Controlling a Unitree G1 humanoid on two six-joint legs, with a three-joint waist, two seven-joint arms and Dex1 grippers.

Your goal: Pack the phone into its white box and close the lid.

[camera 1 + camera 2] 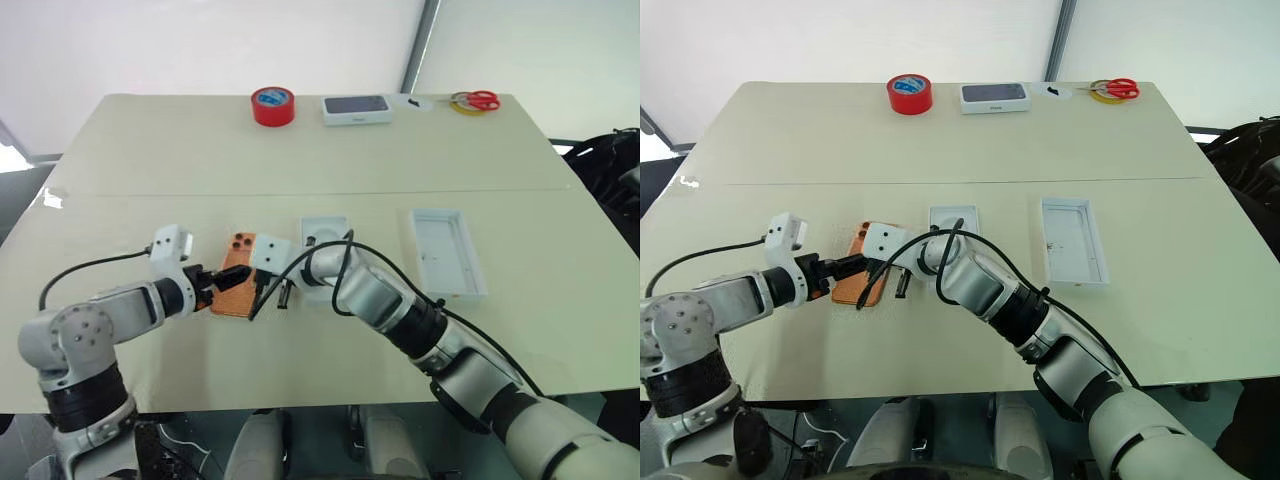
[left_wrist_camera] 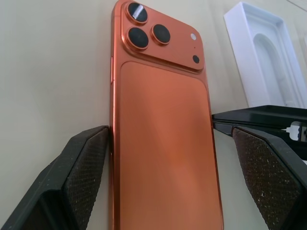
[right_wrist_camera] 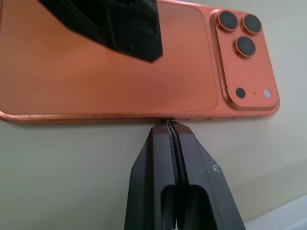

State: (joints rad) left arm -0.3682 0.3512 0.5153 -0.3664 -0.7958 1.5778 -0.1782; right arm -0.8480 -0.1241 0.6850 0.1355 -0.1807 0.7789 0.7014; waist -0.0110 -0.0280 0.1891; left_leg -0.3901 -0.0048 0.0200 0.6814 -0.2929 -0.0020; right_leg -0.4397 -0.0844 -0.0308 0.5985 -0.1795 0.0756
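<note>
Now, step in hand: picking up the phone point(image 2: 160, 139), lying face down on the table point(image 1: 150, 150), near left of centre.
Left gripper point(image 2: 163, 177): fingers wide apart, straddling the phone's near end, one pad point(image 2: 84, 167) against the left edge, the other point(image 2: 268, 172) just off the right edge; nothing clamped yet.
Right gripper point(image 3: 171, 125): fingers pressed together, empty, tips butted against the phone's right long edge, seemingly steadying it.
Next move, by judgement: closing the left fingers squarely on both long edges, then lifting level; risk of the slab skating sideways unless the right tips hold firm.
Just beyond, right of phone: thin white insert point(image 1: 322, 228) with oval recess, partly behind the right arm.
Further right: open white tray point(image 1: 447, 252), well apart from the phone; box or lid, hard to tell.
Far edge: red tape roll point(image 1: 272, 106), dark-topped closed box point(image 1: 356, 109), scissors point(image 1: 478, 100).
Wrist views add: pad contact and the closed seam of the right fingers.
Head views add: table layout, carry distance to the tray.
</note>
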